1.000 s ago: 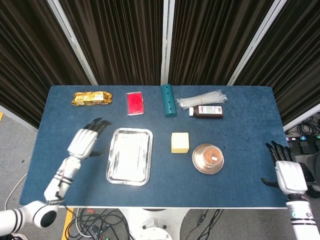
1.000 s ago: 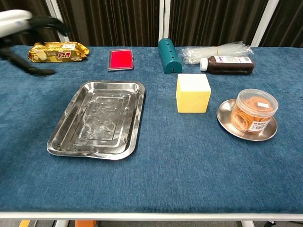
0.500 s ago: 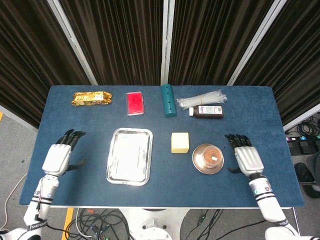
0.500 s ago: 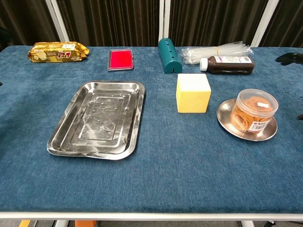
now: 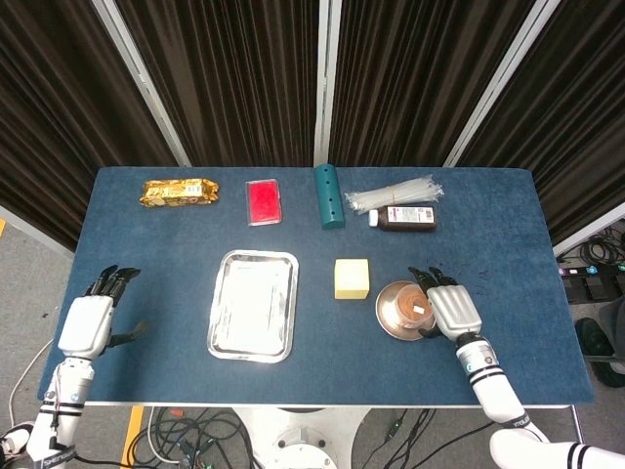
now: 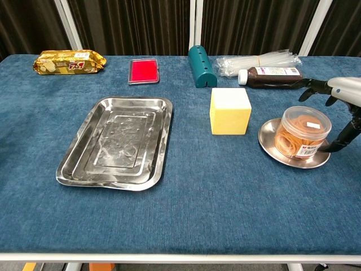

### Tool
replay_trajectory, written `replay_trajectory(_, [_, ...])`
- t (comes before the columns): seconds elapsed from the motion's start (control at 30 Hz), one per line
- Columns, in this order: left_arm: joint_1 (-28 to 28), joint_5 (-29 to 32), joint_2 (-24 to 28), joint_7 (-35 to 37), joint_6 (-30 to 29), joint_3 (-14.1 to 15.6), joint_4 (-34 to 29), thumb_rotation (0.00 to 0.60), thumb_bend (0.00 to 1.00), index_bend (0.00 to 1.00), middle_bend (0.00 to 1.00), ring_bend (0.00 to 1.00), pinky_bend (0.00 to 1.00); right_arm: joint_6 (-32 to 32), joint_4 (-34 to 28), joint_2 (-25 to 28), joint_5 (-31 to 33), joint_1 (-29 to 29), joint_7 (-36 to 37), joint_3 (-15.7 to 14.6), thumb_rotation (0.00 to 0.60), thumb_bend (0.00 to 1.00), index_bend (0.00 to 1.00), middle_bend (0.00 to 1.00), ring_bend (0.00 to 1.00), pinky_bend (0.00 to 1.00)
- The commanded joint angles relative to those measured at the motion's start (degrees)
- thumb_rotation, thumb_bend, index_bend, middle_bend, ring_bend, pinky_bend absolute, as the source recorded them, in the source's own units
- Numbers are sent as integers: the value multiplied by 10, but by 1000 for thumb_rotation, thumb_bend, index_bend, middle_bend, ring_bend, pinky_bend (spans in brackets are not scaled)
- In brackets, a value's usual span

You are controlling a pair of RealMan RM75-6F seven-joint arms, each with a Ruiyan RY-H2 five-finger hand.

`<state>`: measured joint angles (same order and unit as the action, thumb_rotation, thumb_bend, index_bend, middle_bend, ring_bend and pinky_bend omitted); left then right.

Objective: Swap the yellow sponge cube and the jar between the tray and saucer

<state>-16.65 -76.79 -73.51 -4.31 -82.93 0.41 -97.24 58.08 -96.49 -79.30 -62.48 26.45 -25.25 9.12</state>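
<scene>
The yellow sponge cube [image 5: 352, 278] [image 6: 229, 110] stands on the blue cloth between the empty steel tray [image 5: 253, 305] [image 6: 116, 141] and the saucer [image 5: 389, 320] [image 6: 268, 142]. A clear jar [image 5: 413, 304] [image 6: 302, 132] with orange contents sits on the saucer. My right hand [image 5: 448, 307] [image 6: 340, 96] is open just right of the jar, fingers spread beside it, not holding it. My left hand [image 5: 90, 319] is open at the table's left edge, far from the tray; the chest view does not show it.
Along the back lie a gold snack packet [image 5: 178, 191], a red flat case [image 5: 264, 201], a teal cylinder [image 5: 329, 195], a bundle of clear straws [image 5: 394, 193] and a brown bottle [image 5: 406, 218] on its side.
My right hand has moved left from the table's right edge to just beside the jar. My left hand has drawn back from near the tray to the left edge.
</scene>
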Motion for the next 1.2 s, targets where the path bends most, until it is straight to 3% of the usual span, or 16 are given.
replay_trajectory(0.03, [5,-3,0,3,0,-2,3,600,187,147,132,63,228,-4,6,-7,9,8,-7,-2,600,0,51,163,81,231])
replay_trajectory(0.17, [12,-7,0,8,-1,-7,7,600,186,147,132,63,228,-5,14,-19,14,19,-13,-5,600,1,124,214,143,282])
replay_trajectory(0.23, [15,-9,0,9,0,-8,8,600,186,147,132,63,228,1,19,-26,10,22,-15,-5,600,18,202,270,209,356])
replay_trajectory(0.37, [22,-14,2,12,0,-11,8,600,186,146,132,63,229,14,24,-36,6,24,-14,-7,600,93,350,364,333,499])
replay_trajectory(0.5, [29,-16,4,16,-1,-13,7,600,186,147,134,62,229,28,22,-34,-2,22,-9,-8,600,163,433,418,394,563])
replay_trajectory(0.87, [51,-26,16,17,-15,-18,-5,600,187,146,135,63,229,59,-85,20,-83,23,-2,-17,600,176,463,436,415,579])
replay_trajectory(1.2, [62,-34,20,28,-13,-21,6,600,186,147,134,63,227,-15,-56,-56,-43,106,-54,9,600,180,463,436,415,579])
